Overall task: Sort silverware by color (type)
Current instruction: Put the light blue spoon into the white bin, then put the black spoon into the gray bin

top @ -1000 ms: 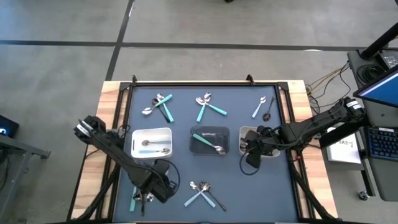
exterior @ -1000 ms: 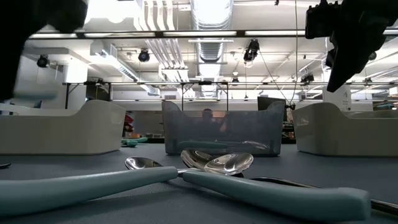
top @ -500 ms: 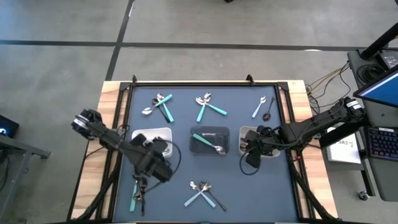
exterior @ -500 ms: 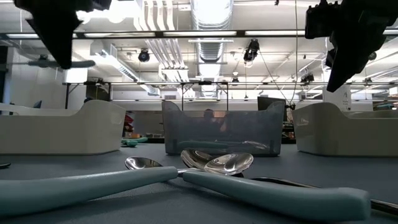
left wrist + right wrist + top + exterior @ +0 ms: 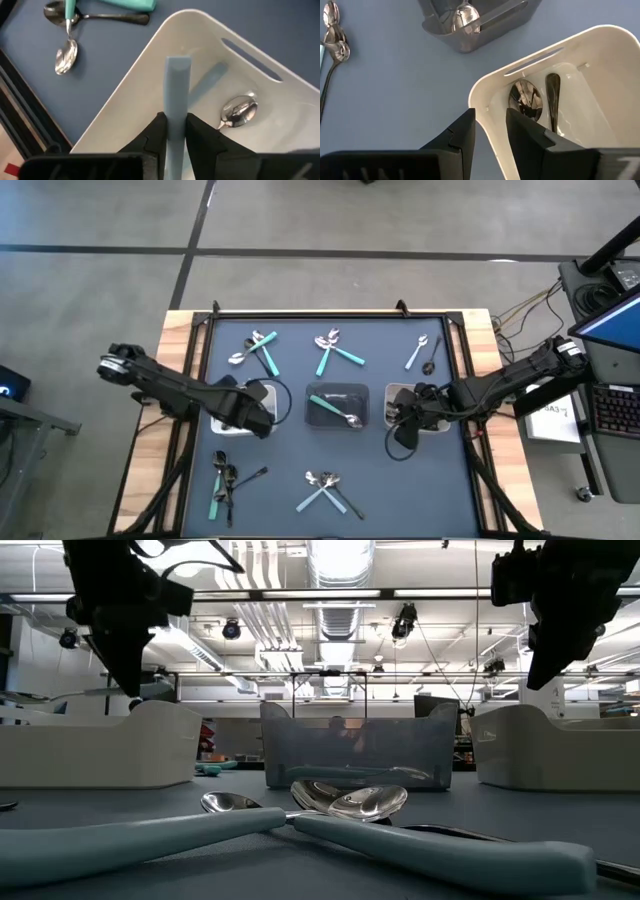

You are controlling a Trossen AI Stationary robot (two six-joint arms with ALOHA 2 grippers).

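Left gripper (image 5: 175, 127) now hovering over left white tray (image 5: 150, 75), up from front-left cutlery pile (image 5: 225, 480); fingers clenched on light-blue-handled utensil (image 5: 177, 90), drop coming. Right gripper (image 5: 490, 125) idling empty, parted, above right white tray (image 5: 600, 60).

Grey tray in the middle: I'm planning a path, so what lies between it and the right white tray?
High view: bare mat between the grey tray and the right white tray; the right hand hovers at that tray.

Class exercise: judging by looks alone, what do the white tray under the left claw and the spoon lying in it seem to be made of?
White tray: probably plastic, smooth matte walls with rounded moulded corners. Spoon: likely polished metal, its bowl mirror-bright with reflections.
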